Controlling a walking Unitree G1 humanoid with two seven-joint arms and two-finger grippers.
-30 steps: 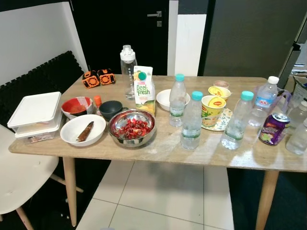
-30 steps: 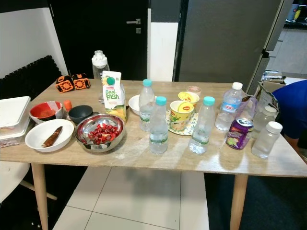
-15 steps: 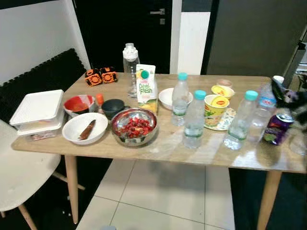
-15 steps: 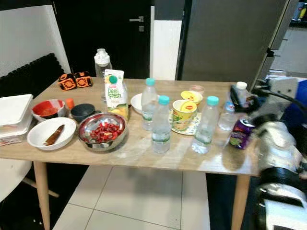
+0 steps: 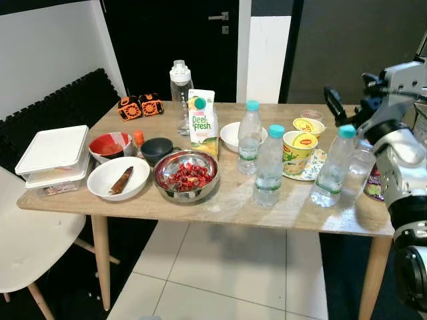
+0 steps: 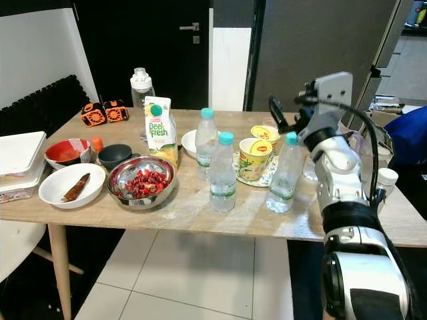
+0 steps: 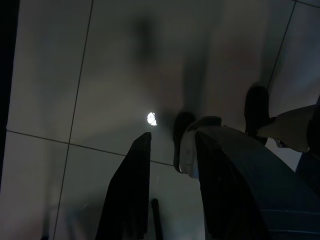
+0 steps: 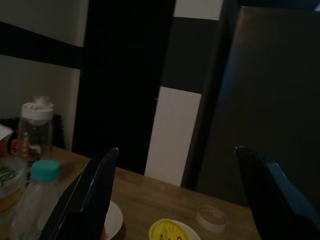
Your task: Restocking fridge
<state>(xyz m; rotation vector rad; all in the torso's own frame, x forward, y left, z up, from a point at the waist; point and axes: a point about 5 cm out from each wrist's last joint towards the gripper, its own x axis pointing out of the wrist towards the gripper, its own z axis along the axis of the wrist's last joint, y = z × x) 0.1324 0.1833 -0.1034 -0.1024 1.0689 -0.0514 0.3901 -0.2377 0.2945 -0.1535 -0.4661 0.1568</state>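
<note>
Wooden table — steel bowl, red pieces

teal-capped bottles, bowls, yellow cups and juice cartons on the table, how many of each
teal-capped bottles: 3
bowls: 5
yellow cups: 2
juice carton: 1
total: 11
</note>
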